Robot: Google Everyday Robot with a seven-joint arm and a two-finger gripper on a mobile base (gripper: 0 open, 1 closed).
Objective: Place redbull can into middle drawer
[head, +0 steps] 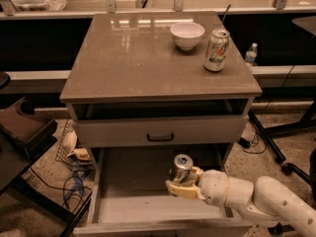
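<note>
The redbull can (pixel 182 167), slim with a silver top, stands upright inside the open middle drawer (pixel 131 207), over its right half. My gripper (pixel 184 182) reaches in from the right on a white arm and is shut on the can, its tan fingers (pixel 181 190) wrapped around the can's lower part. The can's base is hidden behind the fingers, so I cannot tell whether it rests on the drawer floor.
Above it is a shut drawer front with a black handle (pixel 160 138). On the cabinet top (pixel 123 53) stand a white bowl (pixel 187 35) and a fatter white-and-green can (pixel 216 50). Cables and clutter (pixel 74 162) lie on the floor at left.
</note>
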